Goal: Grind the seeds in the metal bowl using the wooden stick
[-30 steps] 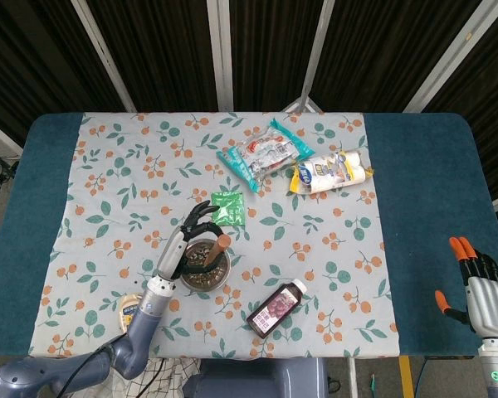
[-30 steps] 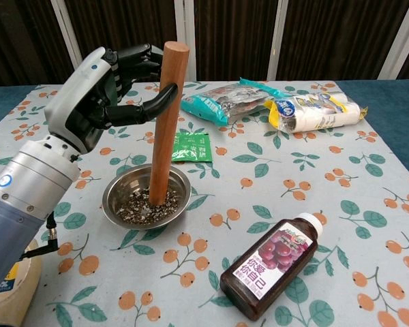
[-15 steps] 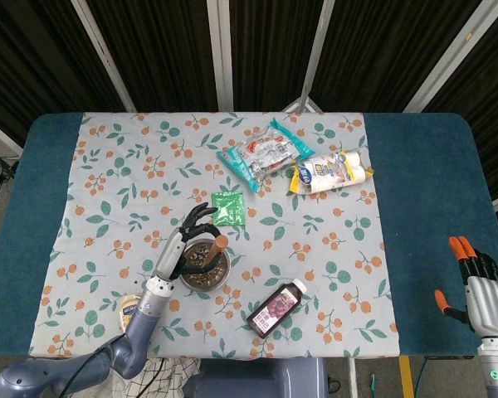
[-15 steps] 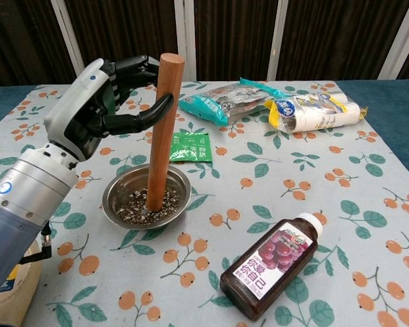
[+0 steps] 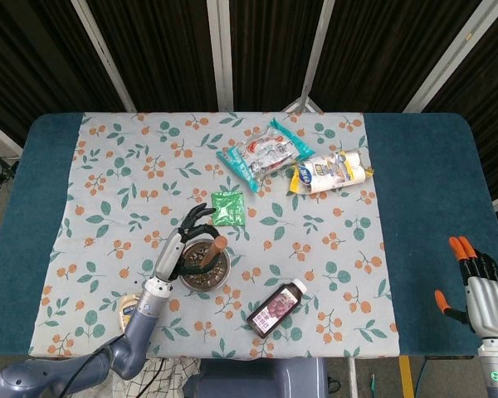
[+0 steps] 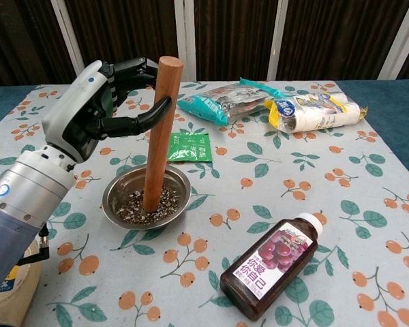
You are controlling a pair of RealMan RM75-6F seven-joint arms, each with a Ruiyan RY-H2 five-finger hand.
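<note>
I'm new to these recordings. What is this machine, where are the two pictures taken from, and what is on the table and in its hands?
This is a robot with two arms, each ending in a hand with fingers. One picture looks down from its head, the other looks forward from its chest.

The left hand holds a wooden stick nearly upright, its lower end among seeds in a metal bowl. The right hand holds nothing and stays off the floral cloth, at the table's right edge.

Also on the cloth: a dark juice bottle lying on its side, a small green packet, and a snack bag and a pack of white rolls at the far side.
</note>
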